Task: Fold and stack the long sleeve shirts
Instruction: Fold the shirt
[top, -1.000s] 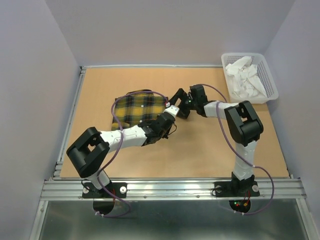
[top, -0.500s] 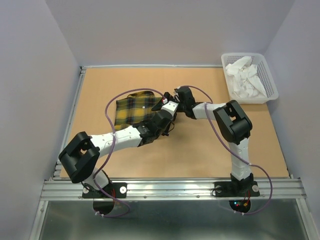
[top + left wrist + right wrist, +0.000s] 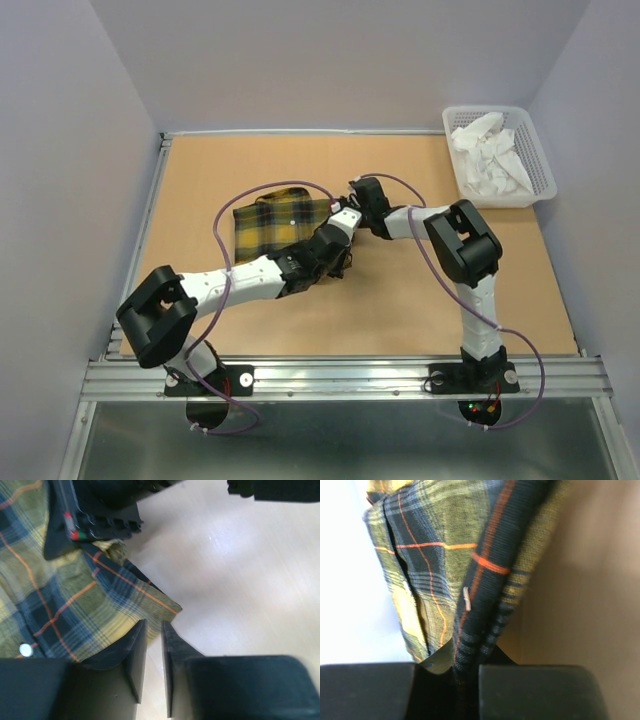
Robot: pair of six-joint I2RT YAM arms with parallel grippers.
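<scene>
- Left of the middle of the wooden table (image 3: 420,290): a yellow and dark plaid shirt (image 3: 272,222), folded into a compact, roughly rectangular bundle and lying flat.
- On the shirt's upper face: one small white button (image 3: 25,650), with thin orange lines running through the plaid in both wrist views.
- Clamped on the shirt's right-hand edge: the right gripper (image 3: 465,660), jaws pressed together on a thick fold of several cloth layers. Fold rising up out of the fingers in the right wrist view.
- Just beside that same edge: the left gripper (image 3: 153,630), fingers parted by only a narrow slit, nothing between them, bare table showing through the gap.
- Close to the outer side of one left finger: the shirt's pointed corner, flat on the table; cannot tell whether touching.
- At the top of the left wrist view: the black body of the right gripper over the shirt's edge, with a small tuft of cloth bunched under it.
- Reaching to one and the same spot near the table's middle with both arms: the left forearm slanting across in front of the shirt's near-right corner, the right arm bent in from the right.
- In the far-right corner, well apart from the shirt: a white plastic basket (image 3: 543,170) holding crumpled white cloths (image 3: 490,160).
</scene>
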